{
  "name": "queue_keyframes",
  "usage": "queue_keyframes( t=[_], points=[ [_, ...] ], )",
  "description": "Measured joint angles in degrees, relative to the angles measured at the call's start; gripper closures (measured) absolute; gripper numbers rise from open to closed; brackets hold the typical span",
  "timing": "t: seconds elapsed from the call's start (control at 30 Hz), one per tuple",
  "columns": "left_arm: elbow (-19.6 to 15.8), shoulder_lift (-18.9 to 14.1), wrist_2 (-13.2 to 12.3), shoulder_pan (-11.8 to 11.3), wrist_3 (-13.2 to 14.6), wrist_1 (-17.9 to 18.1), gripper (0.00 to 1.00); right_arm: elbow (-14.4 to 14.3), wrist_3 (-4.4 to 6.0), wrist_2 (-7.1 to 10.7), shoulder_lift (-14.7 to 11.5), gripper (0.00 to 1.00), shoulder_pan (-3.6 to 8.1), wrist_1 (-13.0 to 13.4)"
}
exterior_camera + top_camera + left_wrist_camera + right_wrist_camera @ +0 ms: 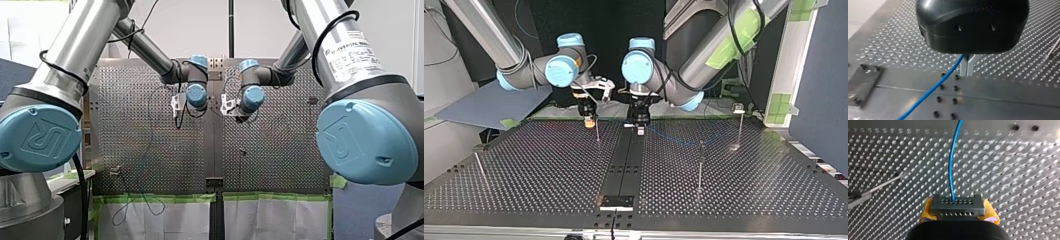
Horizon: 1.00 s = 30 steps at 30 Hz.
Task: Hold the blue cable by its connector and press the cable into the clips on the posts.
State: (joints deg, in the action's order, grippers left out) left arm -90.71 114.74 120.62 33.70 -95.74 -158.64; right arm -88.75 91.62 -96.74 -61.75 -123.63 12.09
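My right gripper (958,210) is shut on the grey perforated connector (957,205), one yellow pad (927,208) on each side of it. The blue cable (952,167) leaves the connector and runs away over the perforated table. Metal fingers (964,67) of my left gripper (967,73) are shut on the blue cable (930,90), which trails off beside them just above the table. In the top view both grippers hang low at the far middle, my right gripper (589,121) left of my left gripper (640,129). A faint run of blue cable (669,138) lies past the left one.
Thin posts stand on the table: one close by my right gripper (597,133), one tall at mid right (700,167), one at the far right (740,124) and a leaning one at the left (479,167). A black plate (616,201) sits on the centre seam near the front edge.
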Motion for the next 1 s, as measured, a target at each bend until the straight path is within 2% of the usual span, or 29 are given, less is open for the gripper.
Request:
queue_keyframes(
  t=[0.3, 0.6, 0.83, 1.0],
  points=[
    [0.0, 1.7, 0.0, 1.6, -0.1, 2.4, 1.00, -3.3, -0.23, -1.09, 0.1, 1.00, 1.97, 2.5],
    [0.0, 6.1, 0.0, 3.8, -0.4, 6.0, 1.00, -6.2, 0.38, -1.13, 0.3, 1.00, 3.63, 6.7],
    [0.0, 7.5, 0.0, 4.6, -1.2, 9.0, 1.00, -8.0, 0.43, -0.99, 2.6, 1.00, 4.88, 9.8],
    [0.0, 9.7, 0.0, 5.0, -1.4, 11.1, 1.00, -8.9, 0.49, -0.71, 3.9, 1.00, 5.54, 11.6]
  ],
)
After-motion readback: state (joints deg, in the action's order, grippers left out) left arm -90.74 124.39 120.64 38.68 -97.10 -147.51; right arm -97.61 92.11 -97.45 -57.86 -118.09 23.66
